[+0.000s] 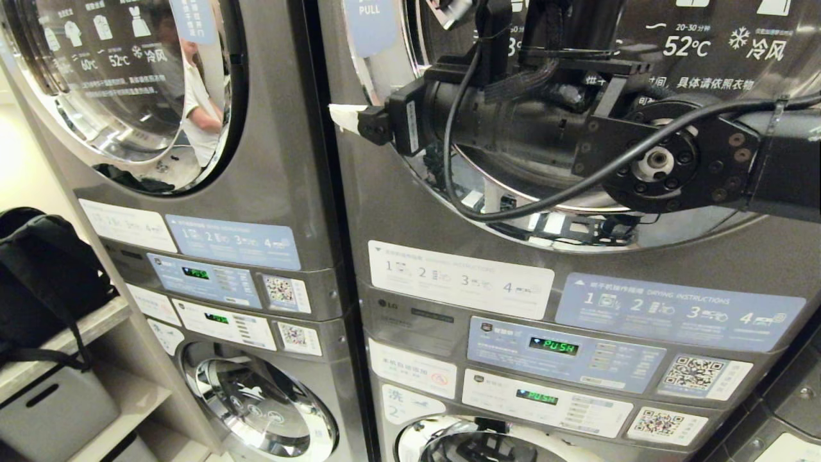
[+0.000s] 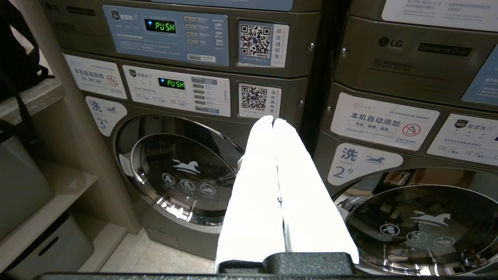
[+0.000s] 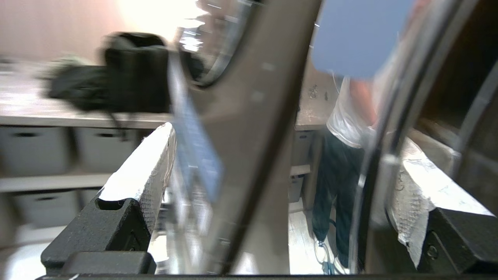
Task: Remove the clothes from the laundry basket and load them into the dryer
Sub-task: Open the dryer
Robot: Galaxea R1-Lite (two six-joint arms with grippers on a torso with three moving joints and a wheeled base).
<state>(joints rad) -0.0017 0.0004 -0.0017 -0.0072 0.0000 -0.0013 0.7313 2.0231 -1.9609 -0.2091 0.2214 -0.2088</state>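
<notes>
The dryer (image 1: 449, 212) is the upper right machine, and its round glass door (image 1: 705, 38) looks shut. My right arm reaches across that door. My right gripper (image 1: 349, 119) sits at the door's left edge, just below the blue PULL label (image 1: 369, 19). In the right wrist view my right gripper (image 3: 280, 171) is open, its white-taped fingers (image 3: 144, 171) standing either side of the door's chrome rim (image 3: 373, 163); nothing is held. My left gripper (image 2: 273, 120) is shut and empty, parked low before the washers. The laundry basket and the clothes are out of view.
A second dryer (image 1: 128, 96) stands to the left, with a person reflected in its glass. Control panels (image 1: 564, 353) and washer doors (image 1: 256, 404) lie below. A black backpack (image 1: 38, 276) rests on a shelf at the left above grey bins (image 1: 51, 410).
</notes>
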